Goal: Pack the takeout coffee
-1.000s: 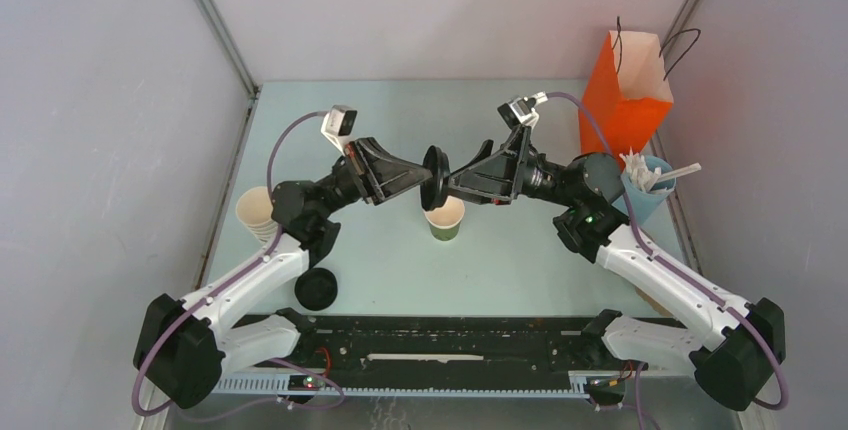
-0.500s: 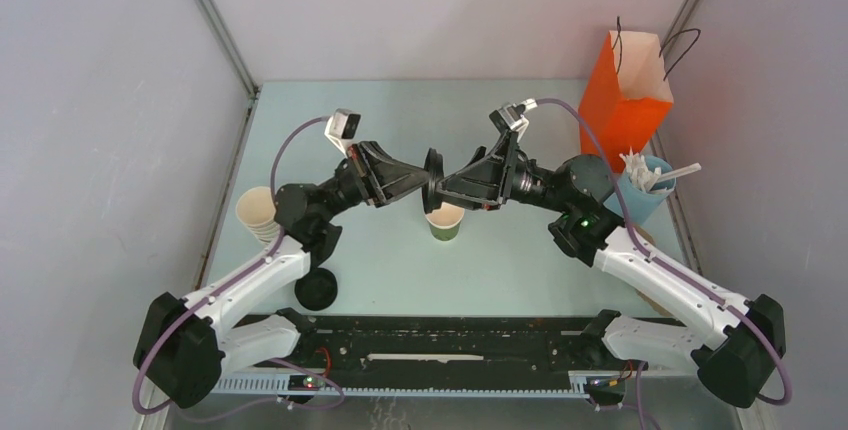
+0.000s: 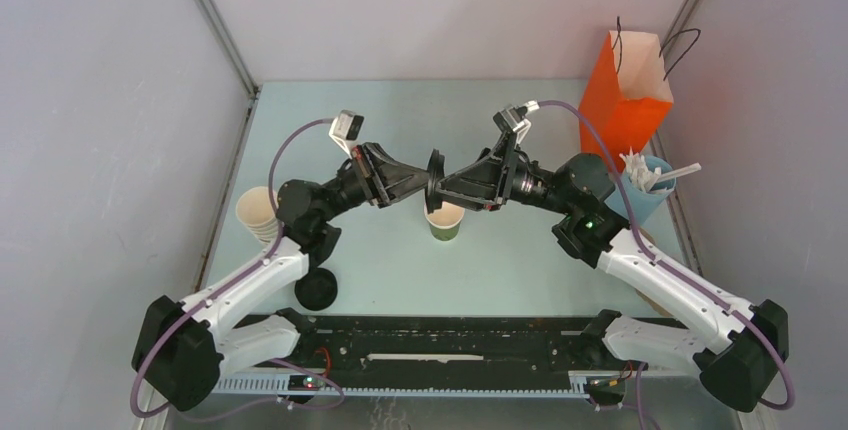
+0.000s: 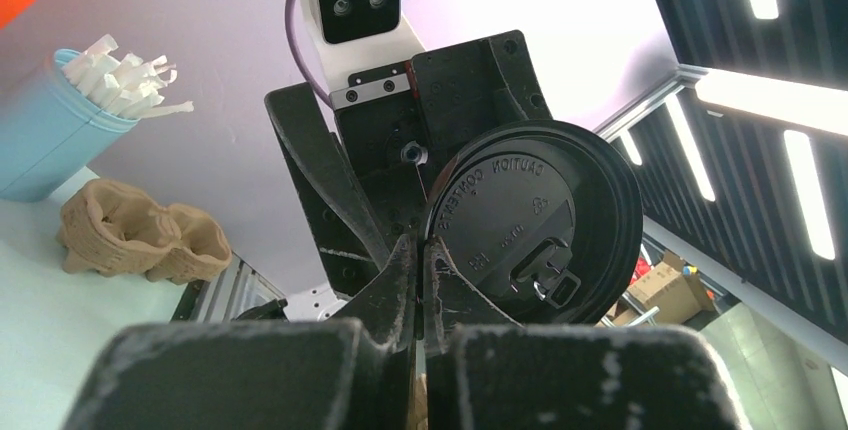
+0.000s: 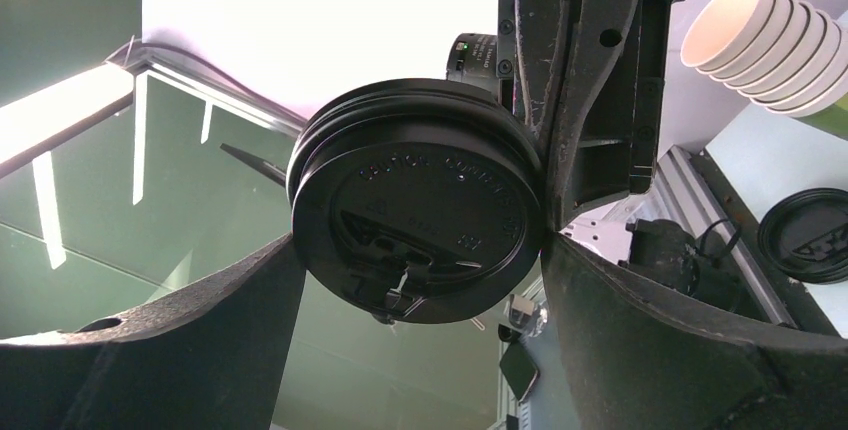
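The left hand (image 4: 421,262) is clamped on the rim of 1 black lid (image 4: 535,215), held on edge. The right hand (image 5: 420,245) is spread wide around that lid; I cannot tell whether it grips. Close by, the lidless olive-green cup (image 3: 444,221) stands on the counter (image 3: 400,120).

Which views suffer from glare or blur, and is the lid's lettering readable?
Top view: even light, sharp, no glare. Left wrist: ceiling lights blown out, foreground blurred, lid lettering readable. Right wrist: washed-out bright backdrop, lid dark against it, lettering faint.
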Robot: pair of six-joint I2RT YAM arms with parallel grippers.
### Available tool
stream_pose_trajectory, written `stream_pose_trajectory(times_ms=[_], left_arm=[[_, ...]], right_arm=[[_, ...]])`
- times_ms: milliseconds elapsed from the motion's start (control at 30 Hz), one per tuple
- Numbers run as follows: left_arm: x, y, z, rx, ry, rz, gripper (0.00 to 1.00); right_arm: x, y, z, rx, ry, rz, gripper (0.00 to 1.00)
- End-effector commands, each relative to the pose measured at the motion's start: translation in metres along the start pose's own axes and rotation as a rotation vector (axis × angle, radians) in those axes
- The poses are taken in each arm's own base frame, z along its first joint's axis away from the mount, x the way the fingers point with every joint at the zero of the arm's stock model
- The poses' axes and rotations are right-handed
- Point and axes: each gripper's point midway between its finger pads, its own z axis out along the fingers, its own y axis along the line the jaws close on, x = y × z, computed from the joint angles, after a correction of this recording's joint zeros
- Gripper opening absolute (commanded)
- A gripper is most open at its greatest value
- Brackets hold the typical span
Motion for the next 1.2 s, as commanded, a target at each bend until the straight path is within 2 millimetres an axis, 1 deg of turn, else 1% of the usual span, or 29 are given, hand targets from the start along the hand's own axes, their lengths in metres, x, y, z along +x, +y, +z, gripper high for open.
stream_pose_trajectory(times_ms=[0,67,167,333,400,467,533,567,600,633,667,700,733,800,900,933,1033,1167], left_arm=[[0.001,-0.009,0.000,0.013,0.011,0.056,0.00],[0.002,-0.008,0.000,0.005,0.013,0.055,0.00],[0.002,-0.004,-0.001,-0.017,0.011,0.066,0.09],[0.001,0.011,-0.007,-0.098,-0.002,0.082,0.43],[-0.001,0.018,-0.013,-0.139,-0.013,0.092,0.58],[-0.005,0.030,-0.023,-0.211,-0.028,0.100,0.72],[-0.013,0.047,-0.041,-0.327,-0.058,0.119,0.82],[-0.017,0.055,-0.052,-0.403,-0.075,0.138,0.86],[-0.020,0.068,-0.067,-0.517,-0.084,0.158,0.91],[-0.024,0.076,-0.083,-0.629,-0.097,0.191,0.94],[-0.024,0.082,-0.098,-0.729,-0.094,0.220,0.96],[-0.025,0.082,-0.107,-0.784,-0.087,0.260,0.98],[-0.024,0.083,-0.113,-0.816,-0.078,0.277,1.00],[-0.022,0.084,-0.121,-0.854,-0.078,0.283,1.00],[-0.019,0.093,-0.131,-0.903,-0.082,0.271,1.00],[-0.018,0.097,-0.134,-0.923,-0.081,0.271,1.00],[-0.015,0.110,-0.145,-1.009,-0.061,0.291,1.00],[-0.018,0.120,-0.156,-1.139,-0.015,0.360,1.00]], right_arm=[[-0.006,0.022,-0.003,-0.051,-0.027,-0.063,0.92],[-0.005,0.021,-0.003,-0.048,-0.026,-0.063,0.90],[-0.006,0.018,-0.004,-0.033,-0.031,-0.073,0.88],[-0.005,0.009,-0.008,0.012,-0.033,-0.092,0.86],[-0.006,0.006,-0.011,0.034,-0.035,-0.107,0.86],[-0.007,-0.001,-0.017,0.074,-0.039,-0.128,0.86],[-0.009,-0.017,-0.026,0.145,-0.040,-0.163,0.85],[-0.009,-0.029,-0.032,0.200,-0.037,-0.186,0.85],[-0.011,-0.045,-0.039,0.272,-0.038,-0.225,0.84],[-0.012,-0.064,-0.048,0.363,-0.038,-0.263,0.84],[-0.012,-0.081,-0.057,0.453,-0.029,-0.309,0.84],[-0.011,-0.098,-0.068,0.556,-0.009,-0.357,0.84],[-0.011,-0.116,-0.078,0.650,0.010,-0.407,0.84],[-0.015,-0.138,-0.088,0.798,0.087,-0.551,0.84],[-0.017,-0.175,-0.102,1.052,0.217,-0.679,0.84],[-0.018,-0.192,-0.106,1.141,0.270,-0.701,0.84],[-0.019,-0.209,-0.103,1.252,0.365,-0.748,0.81],[-0.018,-0.223,-0.090,1.285,0.447,-0.739,0.82]])
